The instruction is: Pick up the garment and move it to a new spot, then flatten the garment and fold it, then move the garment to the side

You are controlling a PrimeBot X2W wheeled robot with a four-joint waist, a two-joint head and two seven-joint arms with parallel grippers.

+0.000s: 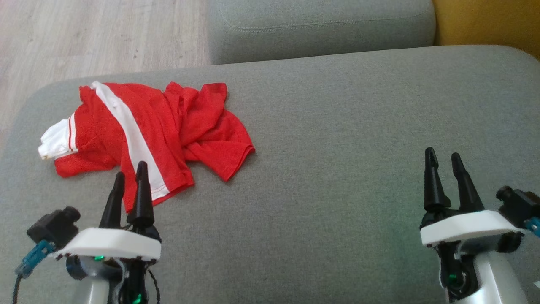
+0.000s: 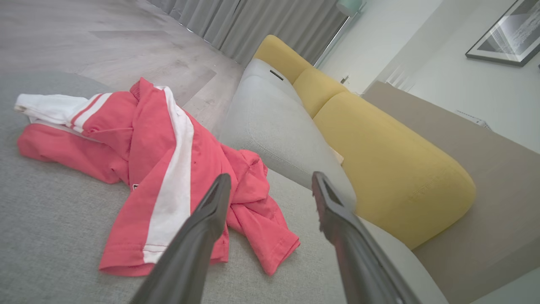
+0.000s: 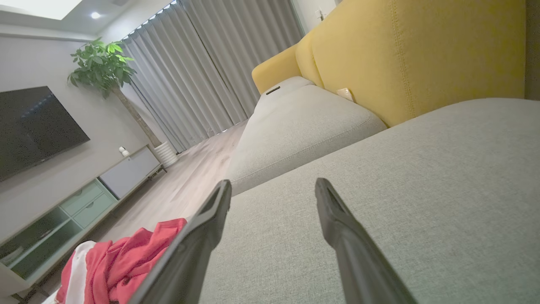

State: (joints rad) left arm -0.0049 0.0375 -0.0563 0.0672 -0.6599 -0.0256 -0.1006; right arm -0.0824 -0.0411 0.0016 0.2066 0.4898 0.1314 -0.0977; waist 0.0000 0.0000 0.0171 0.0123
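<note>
Nearest me, left end effector (image 1: 131, 169) and right end effector (image 1: 442, 153) hover spread and empty above the grey fabric sofa seat (image 1: 337, 169), the left poised by the near hem of the crumpled red-and-white jersey garment (image 1: 168, 126) lying at far left, apparently readied to lift it.

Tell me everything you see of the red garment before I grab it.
The garment is a red shirt of thin, mesh-like knit with a broad white stripe down it and white, red-banded trim at its left end. It lies crumpled, folded over itself, one short sleeve splayed right, on the left part of the grey sofa cushion. Only the cushion visibly touches it; the open left tool sits by its near hem, not gripping.
</note>
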